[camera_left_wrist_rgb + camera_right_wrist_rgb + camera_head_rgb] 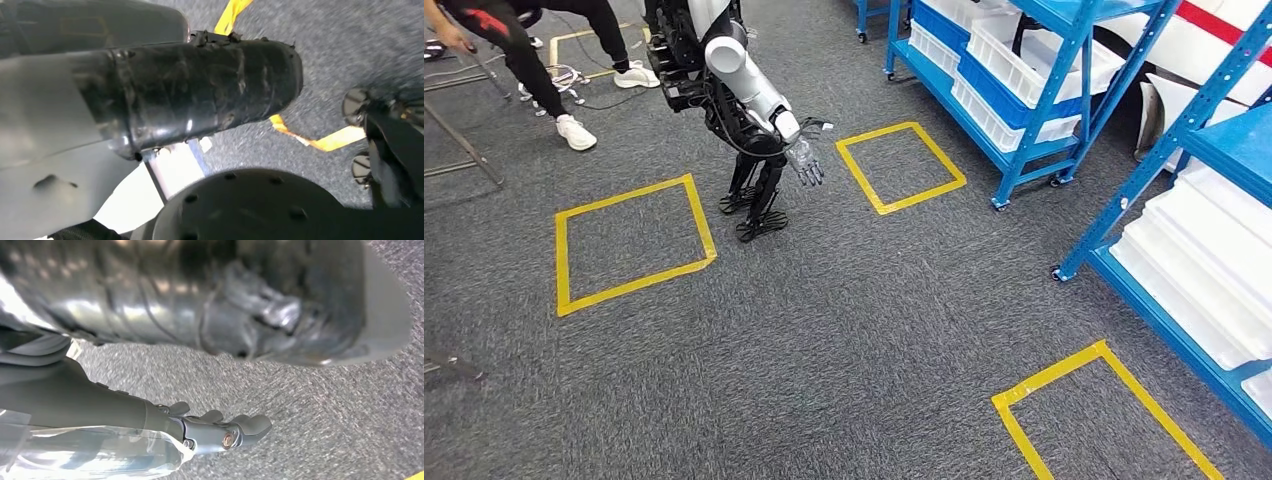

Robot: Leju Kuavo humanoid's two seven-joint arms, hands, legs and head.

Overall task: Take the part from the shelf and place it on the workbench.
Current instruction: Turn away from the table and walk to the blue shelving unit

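Another robot's arm hangs beside its dark legs in the head view. Its hand (805,162) dangles over the grey carpet with its fingers loosely spread and nothing in them. My right hand (220,432) hangs above the carpet in the right wrist view, fingers lightly bent, holding nothing. A blue shelf (1064,110) with white bins stands behind the other robot's hand. A second blue shelf (1124,215) at the right carries stacked white trays (1204,260). I cannot tell which item on the shelves is the part.
Yellow tape squares mark the carpet: one (629,245) beside the other robot's feet, one (902,166) in front of the shelf, one (1104,410) near the right shelf. A person's legs (544,70) stand at the far left by cables and a metal frame.
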